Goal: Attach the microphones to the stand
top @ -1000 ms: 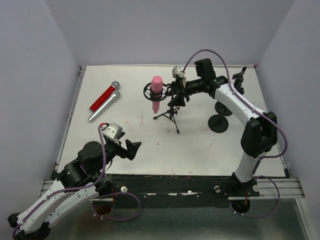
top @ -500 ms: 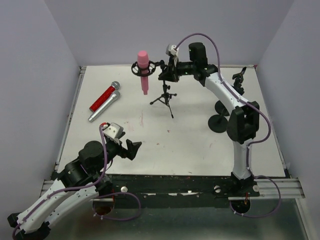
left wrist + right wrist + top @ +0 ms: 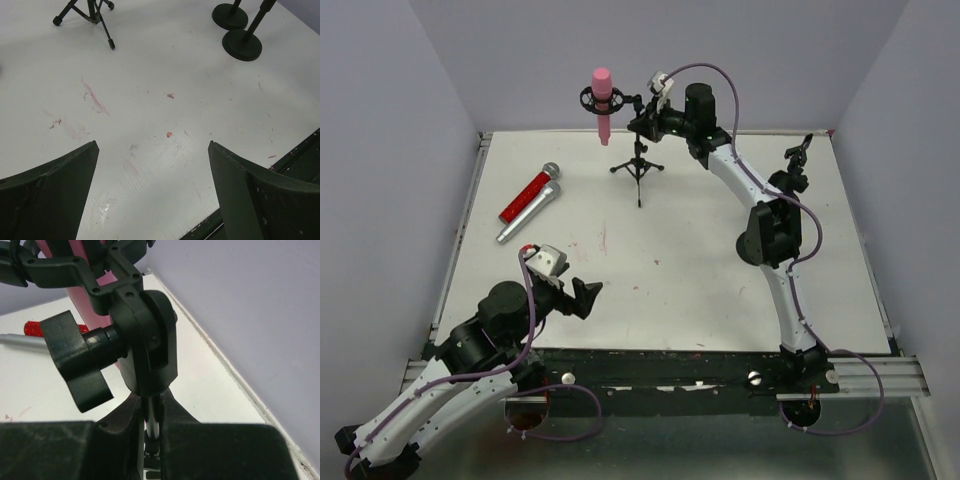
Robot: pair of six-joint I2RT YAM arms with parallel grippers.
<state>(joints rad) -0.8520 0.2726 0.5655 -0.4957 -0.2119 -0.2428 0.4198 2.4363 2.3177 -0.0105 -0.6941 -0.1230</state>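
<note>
Pink microphone (image 3: 602, 95) sits in the tripod stand's (image 3: 640, 168) cradle; right gripper (image 3: 152, 416) pinches the post under the swivel. Keep it upright (top-heavy, I judge), land all feet together. Left gripper (image 3: 152, 192) hangs spread; red microphone (image 3: 526, 198) and silver-grey microphone (image 3: 518, 226) lie on the table (image 3: 720, 285), far left

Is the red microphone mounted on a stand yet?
No, the red microphone lies flat on the table at the left, beside the silver-grey microphone.
</note>
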